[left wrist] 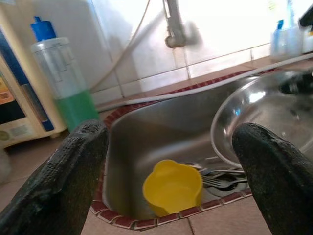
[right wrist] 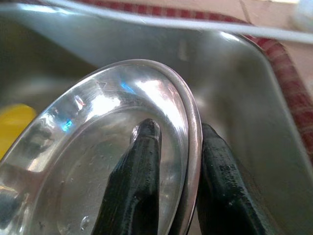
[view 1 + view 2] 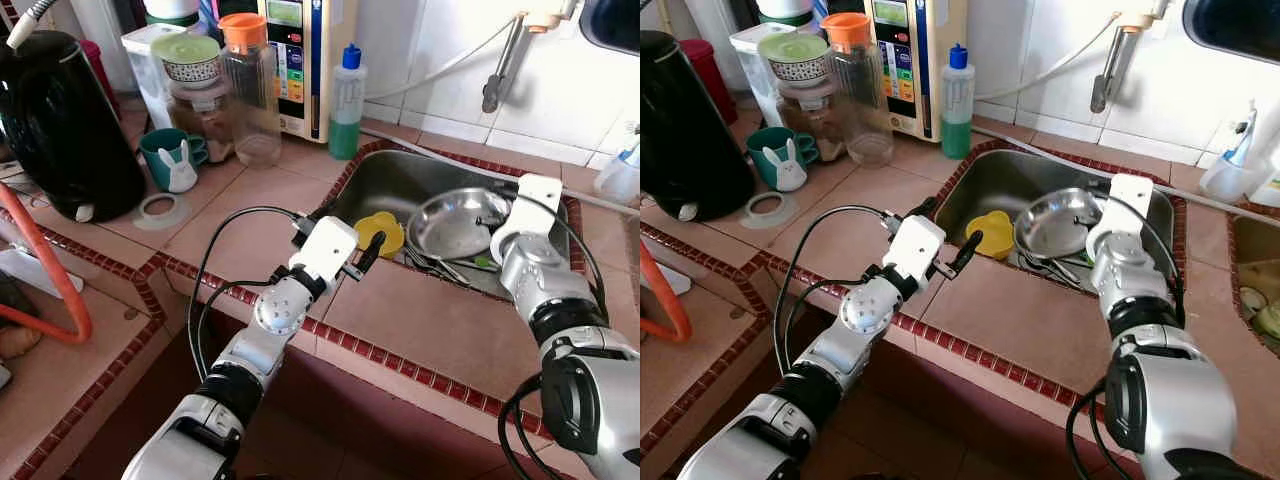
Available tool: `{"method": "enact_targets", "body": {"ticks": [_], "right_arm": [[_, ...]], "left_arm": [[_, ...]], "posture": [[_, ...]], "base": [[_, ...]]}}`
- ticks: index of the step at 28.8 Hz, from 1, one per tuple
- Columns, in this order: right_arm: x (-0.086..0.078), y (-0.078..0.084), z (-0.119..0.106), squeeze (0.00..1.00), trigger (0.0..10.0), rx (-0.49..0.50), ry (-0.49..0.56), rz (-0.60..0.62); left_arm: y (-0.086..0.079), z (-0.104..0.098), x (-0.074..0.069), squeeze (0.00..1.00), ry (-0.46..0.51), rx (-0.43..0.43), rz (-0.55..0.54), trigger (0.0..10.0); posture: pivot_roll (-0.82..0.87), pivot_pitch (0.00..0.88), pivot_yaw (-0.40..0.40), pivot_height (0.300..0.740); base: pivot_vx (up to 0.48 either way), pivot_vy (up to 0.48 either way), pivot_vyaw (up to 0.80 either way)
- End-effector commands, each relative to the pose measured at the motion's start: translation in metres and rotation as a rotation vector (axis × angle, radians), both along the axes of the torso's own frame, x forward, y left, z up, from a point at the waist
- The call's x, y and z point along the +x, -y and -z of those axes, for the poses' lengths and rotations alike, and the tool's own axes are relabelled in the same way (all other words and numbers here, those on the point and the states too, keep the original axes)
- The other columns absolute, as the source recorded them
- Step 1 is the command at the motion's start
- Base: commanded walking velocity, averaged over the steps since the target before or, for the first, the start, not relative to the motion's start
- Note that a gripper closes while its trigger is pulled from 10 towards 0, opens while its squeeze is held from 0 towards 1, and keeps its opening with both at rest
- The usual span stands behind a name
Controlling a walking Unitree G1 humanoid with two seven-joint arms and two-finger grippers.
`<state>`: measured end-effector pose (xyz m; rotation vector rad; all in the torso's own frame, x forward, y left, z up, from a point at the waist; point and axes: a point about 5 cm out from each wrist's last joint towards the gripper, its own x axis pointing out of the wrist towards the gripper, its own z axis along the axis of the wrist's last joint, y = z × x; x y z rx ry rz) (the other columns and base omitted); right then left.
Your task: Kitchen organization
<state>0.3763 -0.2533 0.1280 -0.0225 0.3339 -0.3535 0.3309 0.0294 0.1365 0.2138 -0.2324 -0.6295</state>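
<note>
Right now the tiled bench [image 3: 250, 215] carries a steel sink [image 3: 400, 180] sunk into it, with a black kettle [image 3: 60, 125] standing well off to the robot's left and a bottle of green liquid [image 3: 345, 105] just behind the sink's far corner by the wall. Down in the sink a shiny metal plate [image 3: 450, 222] sits tilted, its rim raised on the right, and the right end effector [image 2: 178, 147] is pinching that rim, one finger on the inside face and one behind it. Beside the plate lies a small yellow cup [image 3: 380, 232], with forks [image 1: 220, 180] resting under the plate's edge. The left end effector [image 1: 168, 147] hovers over the near edge of the sink, its fingers spread wide and holding nothing, pointed toward the yellow cup.
</note>
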Motion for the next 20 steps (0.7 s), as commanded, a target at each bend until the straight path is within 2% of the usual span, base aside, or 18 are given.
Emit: {"method": "enact_targets", "body": {"ticks": [1, 5, 6, 7, 8, 12, 13, 14, 17, 18, 19, 20], "right_arm": [[-0.006, 0.009, 0.007, 0.0, 0.0, -0.079, -0.031, 0.026], [-0.011, 0.011, 0.015, 0.0, 0.0, -0.15, -0.07, 0.018], [-0.012, 0.01, 0.018, 0.0, 1.0, -0.171, -0.087, 0.004], [-0.014, 0.009, 0.022, 0.0, 2.5, -0.195, -0.108, -0.015], [-0.014, 0.008, 0.025, 0.0, 10.0, -0.21, -0.123, -0.033], [-0.017, 0.002, 0.033, 0.0, 10.0, -0.21, -0.16, -0.08], [-0.017, -0.001, 0.036, 0.29, 10.0, -0.219, -0.17, -0.102], [-0.017, -0.002, 0.036, 1.0, 10.0, -0.229, -0.173, -0.112], [-0.017, -0.005, 0.037, 1.0, 10.0, -0.215, -0.171, -0.132], [-0.016, -0.006, 0.037, 1.0, 10.0, -0.213, -0.172, -0.135], [-0.017, -0.006, 0.038, 1.0, 10.0, -0.21, -0.174, -0.141], [-0.017, -0.006, 0.038, 1.0, 10.0, -0.207, -0.175, -0.145]], "left_arm": [[-0.001, -0.002, -0.002, 1.0, -0.049, -0.016, 0.025, 10.0], [0.0, -0.002, -0.006, 1.0, -0.068, -0.004, 0.054, 10.0], [0.0, -0.001, -0.007, 1.0, -0.082, -0.003, 0.061, 10.0], [0.0, 0.0, -0.008, 1.0, -0.106, -0.004, 0.069, 10.0], [0.0, 0.001, -0.009, 1.0, -0.123, -0.003, 0.079, 10.0], [0.002, 0.003, -0.013, 1.0, -0.17, 0.003, 0.115, 10.0], [0.002, 0.003, -0.015, 1.0, -0.189, 0.011, 0.135, 10.0], [0.002, 0.002, -0.016, 1.0, -0.195, 0.014, 0.14, 10.0], [0.002, 0.003, -0.018, 1.0, -0.218, 0.03, 0.156, 10.0], [0.002, 0.003, -0.019, 0.77, -0.223, 0.035, 0.16, 10.0], [0.003, 0.004, -0.02, 0.35, -0.232, 0.042, 0.165, 10.0], [0.003, 0.004, -0.02, 0.27, -0.233, 0.044, 0.167, 10.0]], "posture": [[0.07, 0.0, 0.004, 0.74], [0.08, 0.0, 0.005, 0.74], [0.08, 0.0, 0.007, 0.74], [0.09, 0.0, 0.008, 0.74], [0.09, 0.0, 0.008, 0.74], [0.09, 0.0, 0.009, 0.74], [0.09, 0.0, 0.01, 0.74], [0.09, 0.0, 0.01, 0.74], [0.09, 0.0, 0.011, 0.74], [0.09, 0.0, 0.011, 0.74], [0.09, 0.0, 0.011, 0.74], [0.09, 0.0, 0.012, 0.74]], "base": [[0.0, 0.0, 0.0], [0.0, 0.0, 0.0], [0.0, 0.0, 0.0], [0.0, 0.0, 0.0], [0.0, 0.0, 0.0], [0.0, 0.0, 0.0], [0.0, 0.0, 0.0], [0.0, 0.0, 0.0], [0.0, 0.0, 0.0], [0.0, 0.0, 0.0], [0.0, 0.0, 0.0], [0.0, 0.0, 0.0]]}}
